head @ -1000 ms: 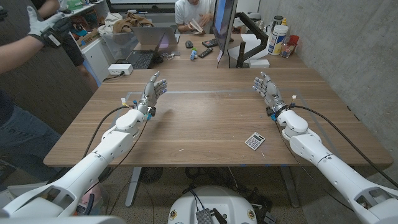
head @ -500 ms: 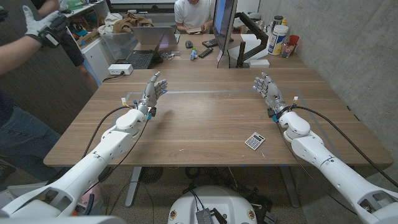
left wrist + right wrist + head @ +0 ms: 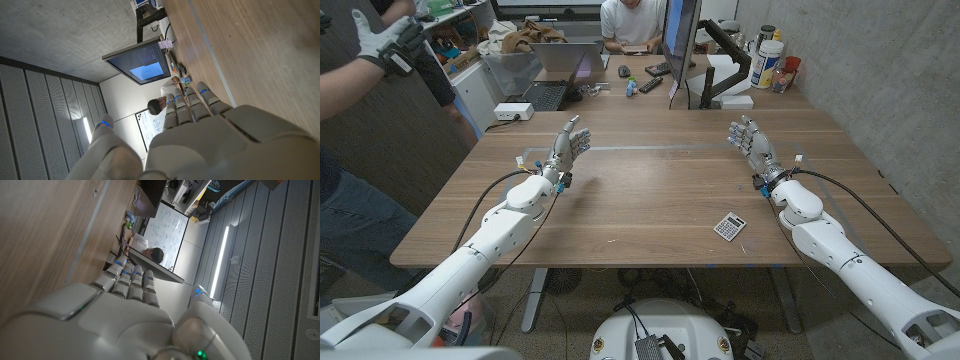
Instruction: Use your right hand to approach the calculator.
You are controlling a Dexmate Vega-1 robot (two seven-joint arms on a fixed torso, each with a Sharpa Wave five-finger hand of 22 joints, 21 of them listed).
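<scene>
Right hand (image 3: 748,140) raised on its edge over the table (image 3: 650,200), fingers (image 3: 740,131) extended and slightly apart, holding nothing; seen from behind in the wrist view (image 3: 125,315), where its fingers reach along the wood. Calculator (image 3: 729,227) lying flat on the table, nearer the robot than the right hand and well apart from it, just inside the right forearm (image 3: 820,235) and close to the table's near edge. Left hand (image 3: 567,146) likewise upright on its edge, far across the table from the calculator, fingers straight and spread, empty; its palm side shows in the wrist view (image 3: 200,135). Beyond the table's far edge from the calculator: monitor (image 3: 680,45), laptop (image 3: 560,70) and a seated person (image 3: 632,22). A second person's gloved hand (image 3: 382,40) at the far left corner.
</scene>
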